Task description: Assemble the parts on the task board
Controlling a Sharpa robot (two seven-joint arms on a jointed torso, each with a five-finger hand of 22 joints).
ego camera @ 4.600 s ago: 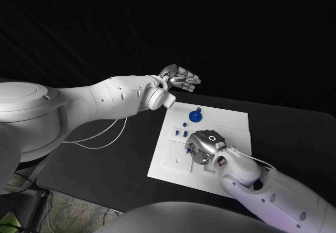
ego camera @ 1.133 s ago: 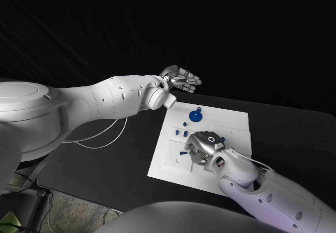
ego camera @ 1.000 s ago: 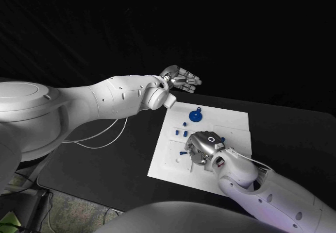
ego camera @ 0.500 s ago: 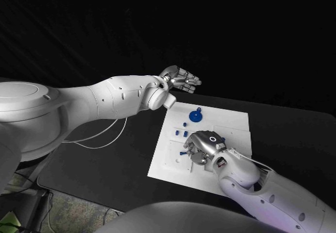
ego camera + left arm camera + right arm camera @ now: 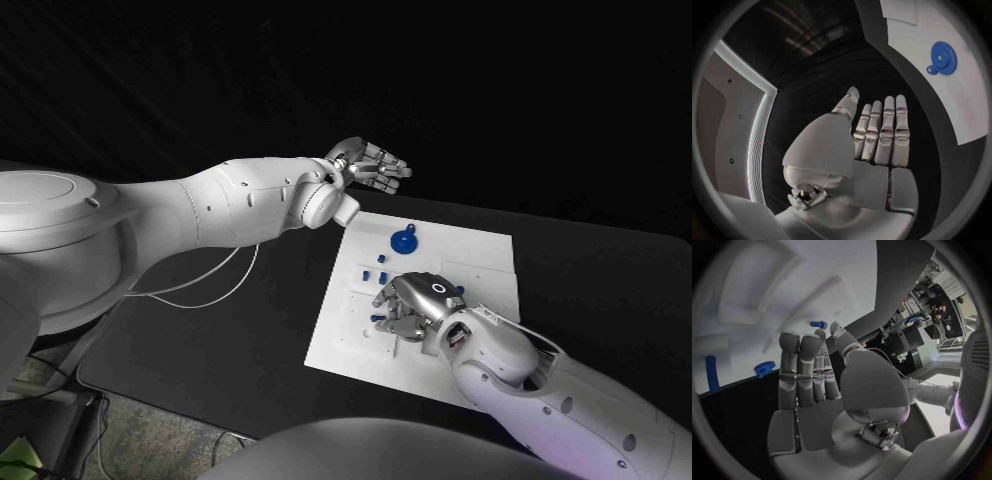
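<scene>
While the right hand (image 5: pixel 415 305) hovers open-fingered, holding nothing, over small blue plastic parts (image 5: pixel 378 274) on the flat white task board (image 5: pixel 476 245), picking seems underway; next, close precisely; left hand (image 5: pixel 369 164) idles, fingers extended.

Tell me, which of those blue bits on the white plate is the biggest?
The round blue gear at the far end of the task board, beyond the right hand. The other parts are small pegs and smaller gears.
</scene>
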